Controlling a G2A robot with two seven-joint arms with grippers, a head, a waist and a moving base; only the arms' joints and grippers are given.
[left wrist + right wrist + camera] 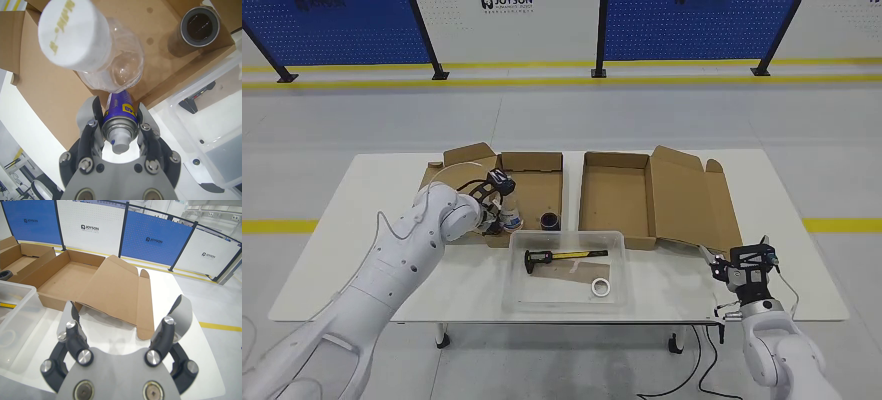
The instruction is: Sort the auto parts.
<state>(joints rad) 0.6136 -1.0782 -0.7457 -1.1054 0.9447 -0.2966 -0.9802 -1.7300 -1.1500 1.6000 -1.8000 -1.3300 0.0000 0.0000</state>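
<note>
My left gripper (pixel 118 108) is shut on a blue spray can (pixel 121 111), held upright at the front wall of the left cardboard box (pixel 56 85). Right beside the can, a clear plastic bottle with a white cap (pixel 75 32) hides the can's lower end. A dark metal cylinder (pixel 198 28) stands in the same box. In the top view the left gripper (pixel 498 200) is over that box's front part, by the bottle (pixel 510 217) and cylinder (pixel 550 220). My right gripper (pixel 125 303) is open and holds nothing, high over the table's right front (pixel 747 262).
A clear plastic bin (pixel 614 262) in front of the boxes holds a black-and-yellow caliper (pixel 535 260) and a white ring (pixel 600 288). The right cardboard box (pixel 62 279) stands open with its lid (pixel 117 291) folded out toward the right gripper.
</note>
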